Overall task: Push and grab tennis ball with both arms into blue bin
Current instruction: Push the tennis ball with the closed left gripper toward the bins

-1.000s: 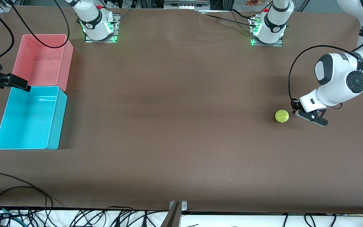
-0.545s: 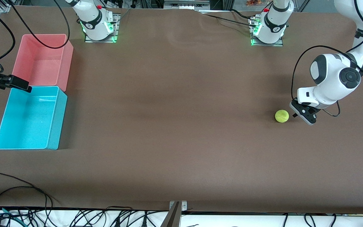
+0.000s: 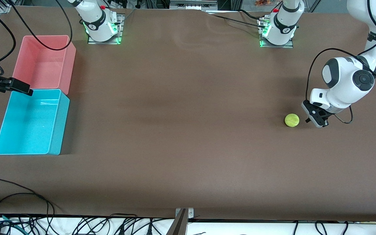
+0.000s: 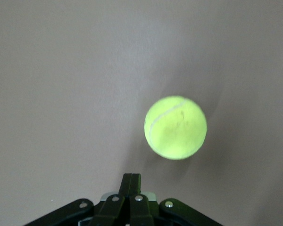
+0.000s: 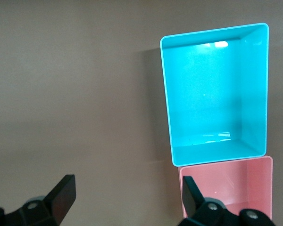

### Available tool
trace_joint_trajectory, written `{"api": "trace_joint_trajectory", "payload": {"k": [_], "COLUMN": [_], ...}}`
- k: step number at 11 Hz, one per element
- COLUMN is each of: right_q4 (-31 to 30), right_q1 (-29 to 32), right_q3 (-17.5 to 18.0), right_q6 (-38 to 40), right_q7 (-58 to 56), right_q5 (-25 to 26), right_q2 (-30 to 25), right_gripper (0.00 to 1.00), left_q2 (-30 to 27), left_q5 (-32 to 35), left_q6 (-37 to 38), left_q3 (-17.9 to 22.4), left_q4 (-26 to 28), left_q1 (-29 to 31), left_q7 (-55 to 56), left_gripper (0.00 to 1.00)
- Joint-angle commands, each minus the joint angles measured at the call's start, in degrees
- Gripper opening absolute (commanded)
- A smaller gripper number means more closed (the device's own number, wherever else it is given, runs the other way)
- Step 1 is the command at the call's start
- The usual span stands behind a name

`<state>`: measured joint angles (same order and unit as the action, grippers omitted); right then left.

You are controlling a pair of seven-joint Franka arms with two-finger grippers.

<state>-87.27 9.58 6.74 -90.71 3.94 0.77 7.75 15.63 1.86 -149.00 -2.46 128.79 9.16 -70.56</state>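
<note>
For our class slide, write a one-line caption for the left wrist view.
The shut left gripper sits just short of the tennis ball on the brown table.

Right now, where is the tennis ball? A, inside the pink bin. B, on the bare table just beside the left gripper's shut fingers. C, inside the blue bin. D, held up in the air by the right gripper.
B: the tennis ball sits on the table beside the left gripper, whose shut fingers point at it without holding it, toward the left arm's end, away from the blue bin.
</note>
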Motion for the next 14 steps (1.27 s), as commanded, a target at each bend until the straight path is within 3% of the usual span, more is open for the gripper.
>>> {"api": "trace_joint_trajectory", "payload": {"k": [1, 8, 14], "right_q4": [0.61, -0.35, -0.27], "right_q1": [-0.09, -0.44, -0.53], "right_q3": [0.02, 0.02, 0.02], "right_q6": [0.97, 0.89, 0.80], "right_q7": [0.45, -0.07, 0.28], "right_q5": [-0.60, -0.60, -0.51], "right_q2": [0.16, 1.12, 1.04], "right_gripper": [1.00, 1.00, 1.00], "left_q2": [3.69, 7.22, 8.80], "left_q5": [-0.02, 0.86, -0.02], "left_q6": [-3.92, -8.41, -8.33], "left_q3": [0.61, 0.61, 0.00], "left_q4": [0.23, 0.05, 0.05], "left_q1": [1.74, 1.30, -0.54], "left_q7": [-9.41, -17.06, -14.28], "left_gripper": [0.00, 0.00, 0.00]}}
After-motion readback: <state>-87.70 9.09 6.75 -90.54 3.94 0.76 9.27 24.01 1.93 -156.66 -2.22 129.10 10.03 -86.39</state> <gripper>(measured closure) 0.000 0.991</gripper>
